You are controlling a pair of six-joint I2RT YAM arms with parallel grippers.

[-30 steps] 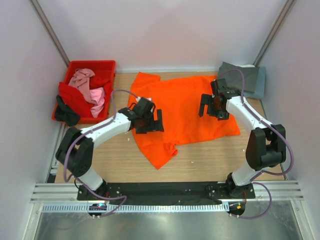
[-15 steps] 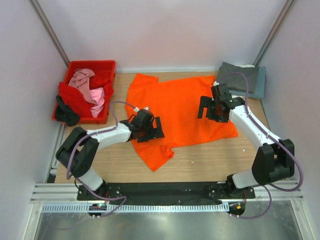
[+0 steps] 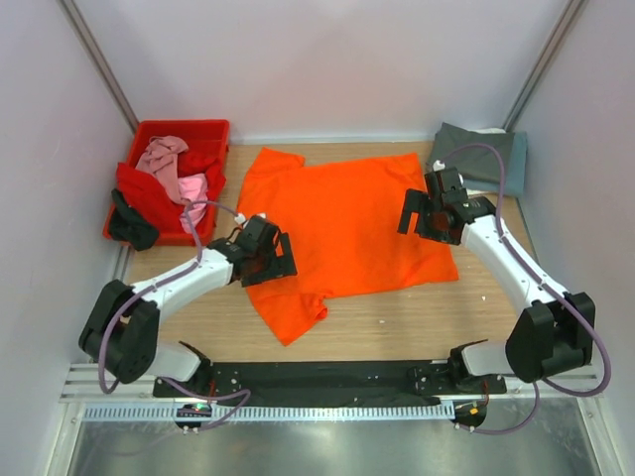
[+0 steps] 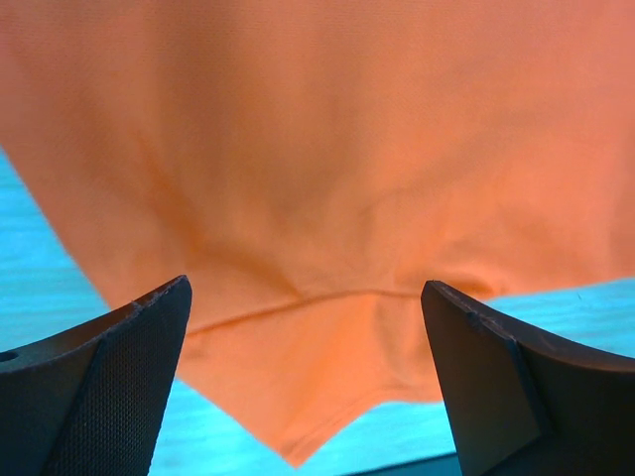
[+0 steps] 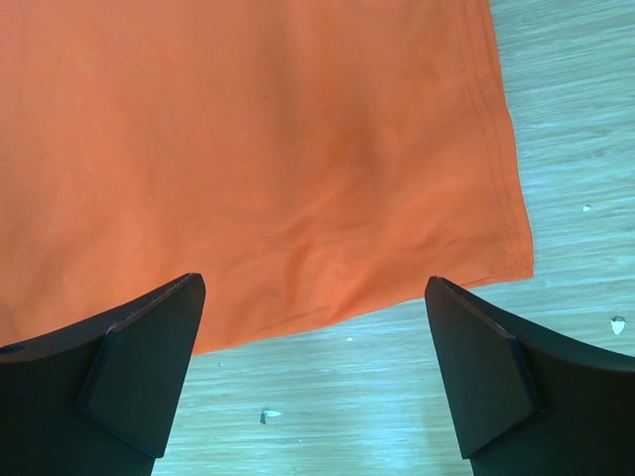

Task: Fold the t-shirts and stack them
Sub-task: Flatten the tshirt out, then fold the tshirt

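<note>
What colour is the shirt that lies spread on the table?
The shirt is plain bright orange; the top external view shows it best.

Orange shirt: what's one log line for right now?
orange shirt spread flat, unfolded | left gripper open over sleeve | right gripper open near hem

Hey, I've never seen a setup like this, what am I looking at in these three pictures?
These are two robot arms bolted to a wooden table. The wide picture looks down from above and behind them; the two close-ups come from wrist cameras, the dark wedges being each gripper's own fingers. An orange t-shirt lies spread on the table. The left gripper and right gripper hover open over its opposite sides, holding nothing. A red crate at far left holds a pink shirt and a red shirt; a folded grey shirt lies at far right.
</note>
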